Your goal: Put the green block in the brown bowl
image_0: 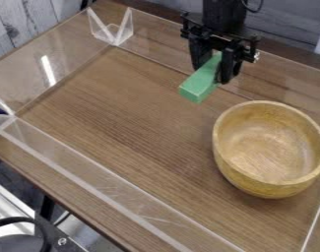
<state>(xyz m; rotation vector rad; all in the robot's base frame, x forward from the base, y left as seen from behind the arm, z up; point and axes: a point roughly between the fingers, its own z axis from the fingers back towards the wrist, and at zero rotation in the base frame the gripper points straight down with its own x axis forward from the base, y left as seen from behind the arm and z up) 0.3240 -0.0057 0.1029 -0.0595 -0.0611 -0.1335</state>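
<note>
Up in the air goes the small bright green rectangular block [199, 85], pinched at its upper end between the black fingers of the robot gripper [221, 67], and the jaws are clamped tight on it! The gripper points straight down from the dark arm at the top of the view. The block hangs tilted, its lower end slanting toward the left, clear of the brown wood-grain tabletop [109, 118] beneath it.

Off to the lower right sits the round light-brown wooden bowl [269, 148], thick-rimmed and deep, nothing inside it. The block is near the bowl's upper left rim but not over it, apart from the wood.

Clear plastic walls [70, 162] ring the table, and a small clear plastic stand [109, 27] rests at the far left corner, well apart from the action.
</note>
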